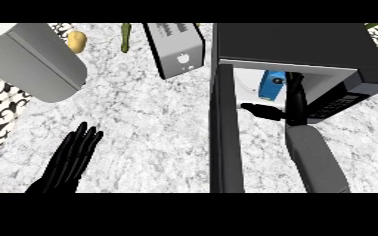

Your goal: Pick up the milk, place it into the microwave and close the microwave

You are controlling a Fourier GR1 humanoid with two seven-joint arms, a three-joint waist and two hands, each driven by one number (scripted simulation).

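The dark grey microwave (pixel 295 42) stands at the right with its door (pixel 225 130) swung open toward me, seen edge-on. The blue milk carton (pixel 272 84) stands inside the white cavity. My right hand (pixel 286 109) is in the opening just right of and below the carton, fingers straight and pointing into the cavity, thumb spread to the left. It does not wrap the carton. My left hand (pixel 70 160) rests open over the counter at the lower left, fingers up.
A large grey appliance (pixel 40 62) lies at the far left, with a potato (pixel 76 41) beside it. A green vegetable (pixel 125 36) and a grey box (pixel 176 50) sit at the back. The microwave's control panel (pixel 336 105) faces right of the opening.
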